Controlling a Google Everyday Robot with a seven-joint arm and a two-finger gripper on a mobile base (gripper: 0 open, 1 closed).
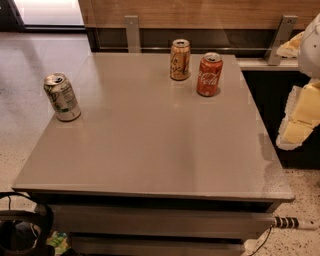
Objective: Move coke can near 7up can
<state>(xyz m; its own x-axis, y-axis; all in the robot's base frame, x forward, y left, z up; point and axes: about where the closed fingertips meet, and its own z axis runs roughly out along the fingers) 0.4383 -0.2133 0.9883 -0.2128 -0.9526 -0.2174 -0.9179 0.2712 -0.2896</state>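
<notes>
**A:** Which way does the coke can (209, 74) lie from the gripper (300, 112)?

**B:** The gripper is right of the coke can, well apart, past the table (150, 150) edge. I think the reach must go leftward. The can stands upright.

**A:** And the 7up can (61, 97)?

**B:** It is far left of the coke can. An orange-gold can (180, 60) stands just beside the coke can, on that same side.

**A:** Is the gripper open?

**B:** Yes, it is fully open.

Place: office break area, or a lab
Floor: speckled polished floor (30, 65)
Wall: wood panel (200, 12) over metal brackets (132, 32)
Furniture: plain grey table (150, 150)
Robot: gripper (300, 117) at right edge, beside the table
</notes>
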